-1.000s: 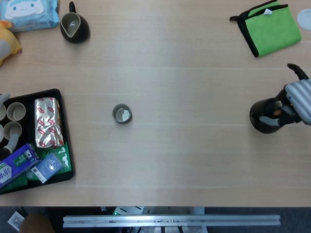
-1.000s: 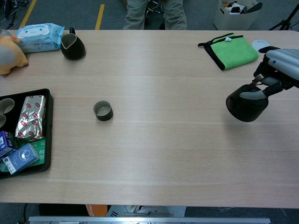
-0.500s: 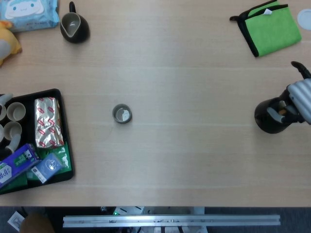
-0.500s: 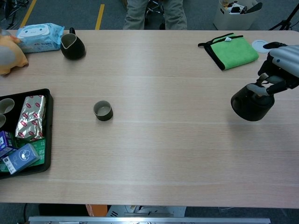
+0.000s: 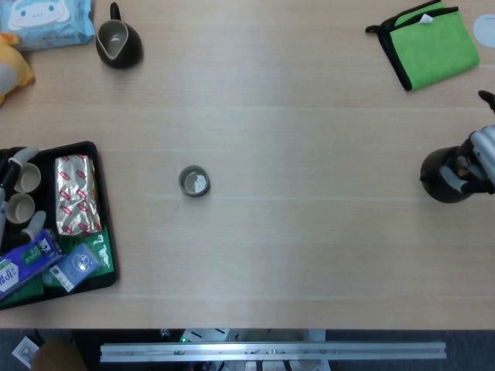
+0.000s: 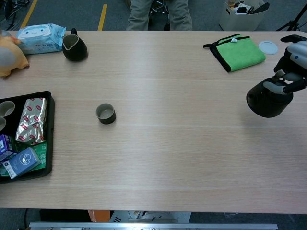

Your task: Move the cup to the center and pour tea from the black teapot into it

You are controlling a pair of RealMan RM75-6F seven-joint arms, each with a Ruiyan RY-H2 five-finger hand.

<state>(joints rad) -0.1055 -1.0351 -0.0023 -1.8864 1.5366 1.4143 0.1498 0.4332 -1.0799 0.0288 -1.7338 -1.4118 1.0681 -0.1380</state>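
The small dark cup stands upright on the table left of the middle, also seen in the chest view. Far to its right, near the table's right edge, my right hand grips the top of the round black teapot; in the chest view the hand sits above and right of the teapot. Only the fingers of my left hand show, spread apart over the pale cups in the black tray at the left edge, holding nothing that I can see.
A black pitcher and a wipes pack lie at the back left. A green cloth and a white lid are at the back right. The tray holds a foil packet and boxes.
My right hand has carried the teapot steadily to the right, away from the cup. The left hand's fingers have come further into view over the tray. The cup has not moved.
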